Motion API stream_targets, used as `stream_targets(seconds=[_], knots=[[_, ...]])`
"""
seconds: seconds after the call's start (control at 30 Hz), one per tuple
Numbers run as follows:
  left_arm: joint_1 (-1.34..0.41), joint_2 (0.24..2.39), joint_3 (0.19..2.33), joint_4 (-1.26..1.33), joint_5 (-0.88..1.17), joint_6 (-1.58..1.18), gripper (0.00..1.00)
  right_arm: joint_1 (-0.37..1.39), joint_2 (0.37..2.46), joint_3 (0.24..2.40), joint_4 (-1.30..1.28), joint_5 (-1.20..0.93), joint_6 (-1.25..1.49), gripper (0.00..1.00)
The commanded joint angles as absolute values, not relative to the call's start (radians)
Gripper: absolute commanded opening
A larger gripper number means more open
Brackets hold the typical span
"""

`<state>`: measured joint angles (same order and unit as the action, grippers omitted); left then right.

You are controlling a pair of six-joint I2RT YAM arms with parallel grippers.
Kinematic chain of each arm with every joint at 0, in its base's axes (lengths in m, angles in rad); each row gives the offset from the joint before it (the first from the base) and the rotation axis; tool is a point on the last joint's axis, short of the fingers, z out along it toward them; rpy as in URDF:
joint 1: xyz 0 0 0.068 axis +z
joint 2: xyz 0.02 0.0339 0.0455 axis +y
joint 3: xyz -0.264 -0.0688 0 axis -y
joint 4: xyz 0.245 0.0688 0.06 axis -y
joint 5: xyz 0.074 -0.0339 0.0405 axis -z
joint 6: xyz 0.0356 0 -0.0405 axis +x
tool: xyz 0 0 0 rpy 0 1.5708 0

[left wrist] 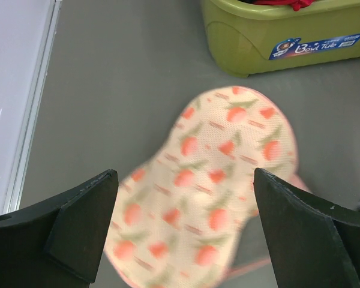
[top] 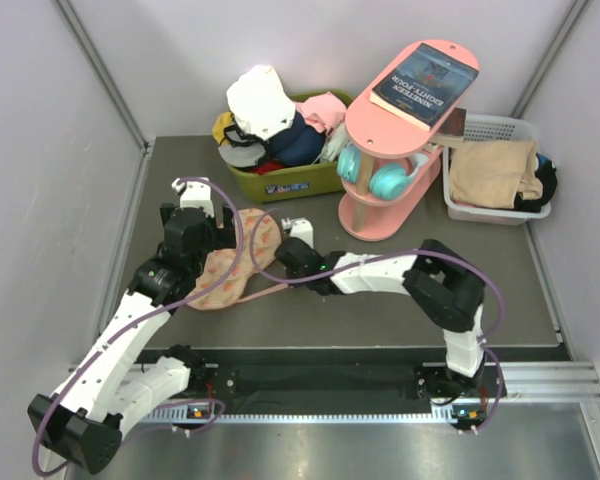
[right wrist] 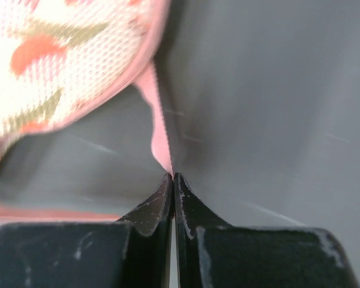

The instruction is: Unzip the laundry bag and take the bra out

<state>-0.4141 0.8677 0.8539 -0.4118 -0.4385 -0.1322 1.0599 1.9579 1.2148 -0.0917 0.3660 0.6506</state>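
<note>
Laundry bag (top: 230, 272) lies on grey pale-walled table (top: 400, 325), right gripper (right wrist: 173, 176) pinching its strip (right wrist: 159, 129), left gripper (left wrist: 183, 180) spread.

Laundry bag (top: 230, 275) lies on surface (top: 380, 320), left of centre. Left tool (left wrist: 183, 201) hangs over it. Right tool (right wrist: 173, 177) sits at its right edge, nipping the loop (right wrist: 159, 129). Behind bag is a tub (top: 280, 182) of clothes. Right of tub is a 2-tier stand (top: 375, 125), with book (top: 425, 85) on top and headphones (top: 375, 178) on the tier below. At far right, a basket (top: 495, 215) holds folded cloth (top: 490, 170).
</note>
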Motion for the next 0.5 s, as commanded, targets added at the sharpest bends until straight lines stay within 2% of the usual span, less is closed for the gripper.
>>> stream_targets(seconds=[0.0, 0.13, 0.37, 0.43, 0.47], knots=[[-0.417, 0.867, 0.847, -0.367, -0.445, -0.135, 0.99, 1.012, 1.78, 1.086, -0.181, 0.463, 0.623, 0.0], [-0.417, 0.885, 0.85, -0.367, -0.405, -0.137, 0.99, 0.966, 1.637, 0.97, -0.236, 0.529, 0.612, 0.0], [-0.419, 0.945, 0.859, -0.382, -0.321, -0.153, 0.99, 0.865, 1.54, 0.85, -0.252, 0.572, 0.6, 0.0], [-0.419, 0.965, 0.876, -0.396, -0.293, -0.173, 0.99, 0.862, 1.525, 0.854, -0.258, 0.572, 0.594, 0.04], [-0.419, 0.974, 0.887, -0.405, -0.281, -0.208, 0.99, 0.865, 1.517, 0.867, -0.261, 0.559, 0.578, 0.13]])
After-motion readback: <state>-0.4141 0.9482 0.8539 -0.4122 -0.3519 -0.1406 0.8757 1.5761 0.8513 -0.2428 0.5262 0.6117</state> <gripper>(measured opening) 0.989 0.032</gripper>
